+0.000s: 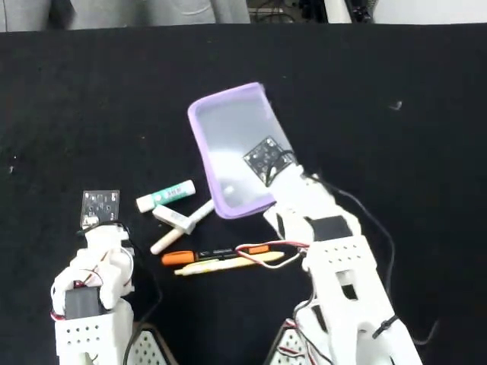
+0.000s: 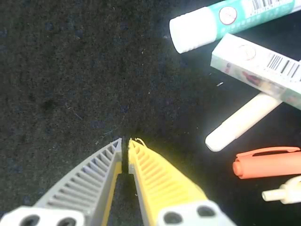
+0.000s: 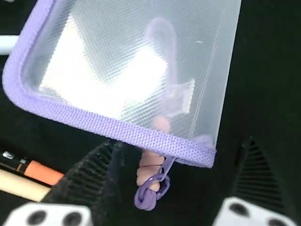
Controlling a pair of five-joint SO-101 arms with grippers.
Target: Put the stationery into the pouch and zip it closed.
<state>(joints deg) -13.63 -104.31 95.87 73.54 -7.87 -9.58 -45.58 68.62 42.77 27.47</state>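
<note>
The clear pouch (image 1: 228,144) with purple edging lies in the middle of the black table. My right gripper (image 1: 268,171) hovers over its near right corner. Its jaws stand open on either side of that corner (image 3: 174,165), with the purple zipper pull (image 3: 150,194) dangling between them. The stationery lies loose left of the pouch: a green and white glue stick (image 1: 165,196), a white boxed eraser (image 1: 173,218), a white pen (image 1: 179,230), an orange pen (image 1: 205,255) and a yellow pen (image 1: 228,264). My left gripper (image 2: 126,143) is shut and empty, left of the glue stick (image 2: 225,19) and eraser (image 2: 258,68).
Red and white wires (image 1: 262,251) from the right arm drape over the orange and yellow pens. The table's far edge (image 1: 243,25) runs along the back. Open black tabletop surrounds the pouch on the far, left and right sides.
</note>
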